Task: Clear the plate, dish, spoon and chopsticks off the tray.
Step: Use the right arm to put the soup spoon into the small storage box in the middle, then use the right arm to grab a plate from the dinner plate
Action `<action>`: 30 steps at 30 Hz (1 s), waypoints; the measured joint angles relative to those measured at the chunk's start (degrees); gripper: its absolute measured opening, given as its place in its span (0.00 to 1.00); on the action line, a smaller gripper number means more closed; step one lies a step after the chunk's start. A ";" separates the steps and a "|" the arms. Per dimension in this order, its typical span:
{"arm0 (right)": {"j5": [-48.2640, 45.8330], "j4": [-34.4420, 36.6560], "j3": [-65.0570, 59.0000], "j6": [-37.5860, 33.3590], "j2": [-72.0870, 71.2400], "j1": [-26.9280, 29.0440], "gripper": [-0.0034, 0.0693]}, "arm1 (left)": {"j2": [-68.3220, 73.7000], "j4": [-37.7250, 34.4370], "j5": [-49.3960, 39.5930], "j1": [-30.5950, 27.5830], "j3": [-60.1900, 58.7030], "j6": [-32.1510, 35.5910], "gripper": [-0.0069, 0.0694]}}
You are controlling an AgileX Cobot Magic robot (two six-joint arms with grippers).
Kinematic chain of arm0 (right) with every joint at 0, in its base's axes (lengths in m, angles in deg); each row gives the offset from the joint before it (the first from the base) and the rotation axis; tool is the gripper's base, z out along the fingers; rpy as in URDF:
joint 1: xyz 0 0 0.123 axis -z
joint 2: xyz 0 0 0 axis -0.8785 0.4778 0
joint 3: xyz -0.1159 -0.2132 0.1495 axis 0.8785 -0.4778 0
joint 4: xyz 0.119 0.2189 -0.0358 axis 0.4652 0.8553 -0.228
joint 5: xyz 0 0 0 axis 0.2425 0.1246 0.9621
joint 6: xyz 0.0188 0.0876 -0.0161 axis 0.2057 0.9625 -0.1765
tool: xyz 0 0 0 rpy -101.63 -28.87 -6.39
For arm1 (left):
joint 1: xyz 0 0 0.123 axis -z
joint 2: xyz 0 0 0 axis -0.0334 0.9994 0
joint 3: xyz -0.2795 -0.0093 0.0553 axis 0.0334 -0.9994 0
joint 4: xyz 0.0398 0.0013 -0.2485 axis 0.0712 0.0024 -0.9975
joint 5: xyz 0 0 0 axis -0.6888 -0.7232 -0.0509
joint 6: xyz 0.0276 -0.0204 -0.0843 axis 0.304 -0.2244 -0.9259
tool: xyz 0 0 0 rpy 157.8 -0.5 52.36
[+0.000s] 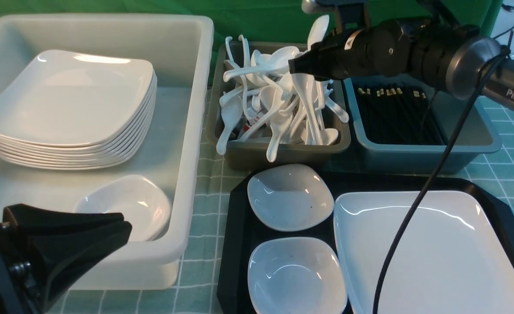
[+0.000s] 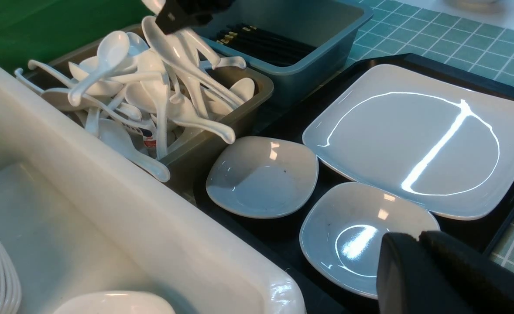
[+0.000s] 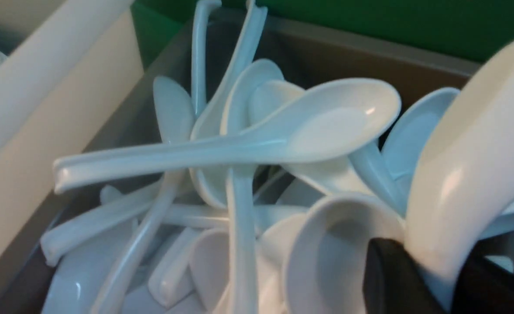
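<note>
The right claw [image 1: 295, 66] grips a spoon [image 1: 319, 27] over the spoon bin [image 1: 283, 157]. The left claw [image 1: 124, 226] hangs closed and empty by the white tub [image 1: 191, 131]. The plate [image 1: 436, 253] and two dishes [image 1: 289, 203] [image 1: 296, 277] lie on the tray [image 1: 238, 226]. The chopsticks [image 1: 396, 113] lie in the blue-grey bin [image 1: 414, 161].

A green backdrop [image 1: 257, 22] stands behind the teal checked tablecloth [image 1: 512, 144].

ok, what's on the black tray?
The plate, a far dish and a near dish sit on the tray. Nothing else shows on it. Its surface beneath them is covered, and its near edge is out of frame.
</note>
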 joint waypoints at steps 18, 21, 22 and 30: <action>-11.84 -2.39 0.04 0.07 -5.26 0.00 0.67 | 0.00 -0.24 0.00 0.00 0.00 0.00 0.11; -14.52 -2.64 0.04 0.07 -7.69 -0.11 0.67 | 0.00 -0.35 0.00 0.00 0.00 0.00 0.11; -15.31 -2.70 0.04 0.07 -8.27 -0.18 0.67 | 0.00 -0.35 0.00 0.00 0.00 0.00 0.11; -38.96 -2.76 0.15 -5.18 -20.11 -0.98 0.44 | 0.20 -0.26 -0.77 0.00 0.00 -0.17 0.11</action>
